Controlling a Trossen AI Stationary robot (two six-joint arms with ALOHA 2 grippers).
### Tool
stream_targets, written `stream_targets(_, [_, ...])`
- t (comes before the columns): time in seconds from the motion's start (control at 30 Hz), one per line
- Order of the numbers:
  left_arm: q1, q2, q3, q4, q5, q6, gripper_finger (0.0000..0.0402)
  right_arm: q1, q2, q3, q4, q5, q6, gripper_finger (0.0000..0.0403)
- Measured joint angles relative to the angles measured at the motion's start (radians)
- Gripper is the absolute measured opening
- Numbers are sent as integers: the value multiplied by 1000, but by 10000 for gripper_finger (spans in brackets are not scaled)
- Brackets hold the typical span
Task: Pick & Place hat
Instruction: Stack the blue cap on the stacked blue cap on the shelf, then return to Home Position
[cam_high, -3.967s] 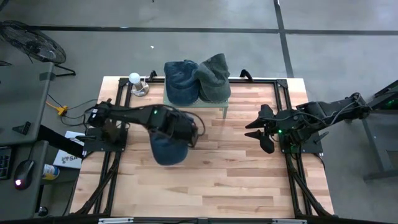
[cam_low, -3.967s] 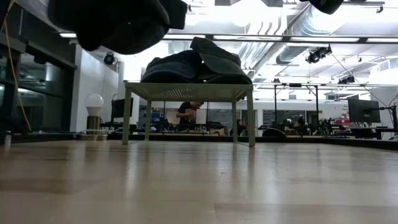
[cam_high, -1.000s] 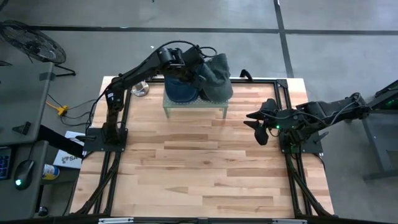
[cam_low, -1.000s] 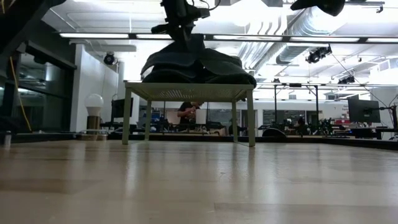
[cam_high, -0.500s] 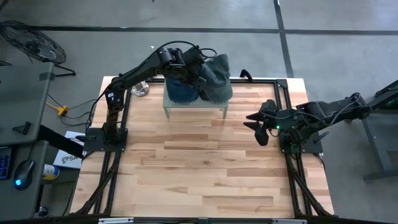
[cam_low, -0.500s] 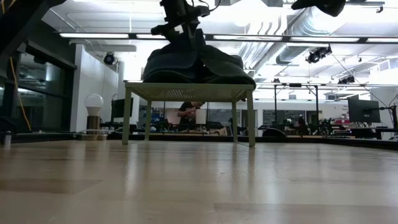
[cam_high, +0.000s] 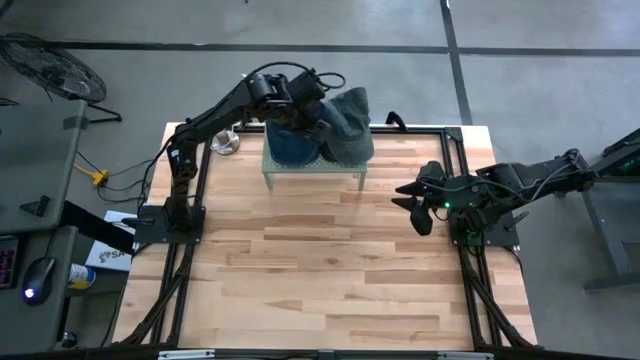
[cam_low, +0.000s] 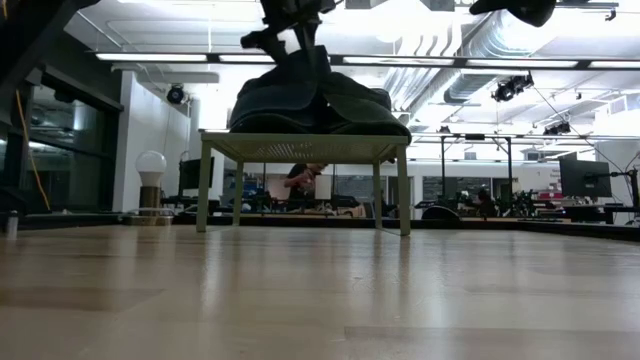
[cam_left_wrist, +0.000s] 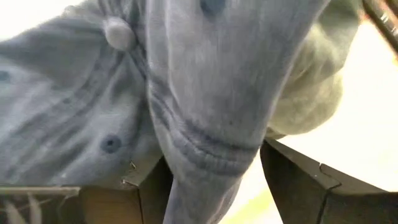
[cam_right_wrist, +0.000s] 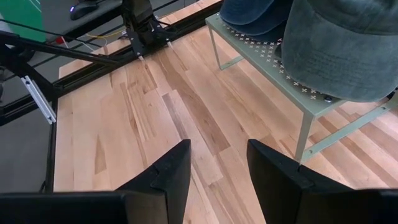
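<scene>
On the small green stand (cam_high: 340, 168) at the table's far side lie denim-blue hats (cam_high: 288, 146) and a grey-green hat (cam_high: 352, 118), piled against each other. My left gripper (cam_high: 303, 106) hovers over the pile with its fingers open. In the left wrist view a raised fold of a blue hat (cam_left_wrist: 205, 149) stands between them (cam_left_wrist: 211, 163). My right gripper (cam_high: 412, 205) waits open above the table's right side, holding nothing (cam_right_wrist: 214, 155). My left gripper comes at the pile from above, its open fingers (cam_left_wrist: 155, 186) on either side of the blue hat's raised fold (cam_left_wrist: 186, 168). The hat rests on the pile on the stand. Whether a finger touches the cloth, I cannot tell.
A white ball on a metal base (cam_high: 222, 135) stands left of the stand at the table's far edge. Black frame rails (cam_high: 175, 270) run along both table sides. The wooden tabletop (cam_high: 320, 270) lies bare in the middle and near part. People sit in the room behind (cam_low: 303, 180).
My left gripper has opened over the pile and let go of the blue hat, then risen a little. The hat has settled onto the other hats on the stand, its peak a bit lower than before.
</scene>
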Motion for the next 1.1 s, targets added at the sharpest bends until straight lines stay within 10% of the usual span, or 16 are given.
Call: stream_targets(1.1, [-256, -227, 7, 20, -286, 113, 230, 0, -282, 0, -107, -31, -39, 149])
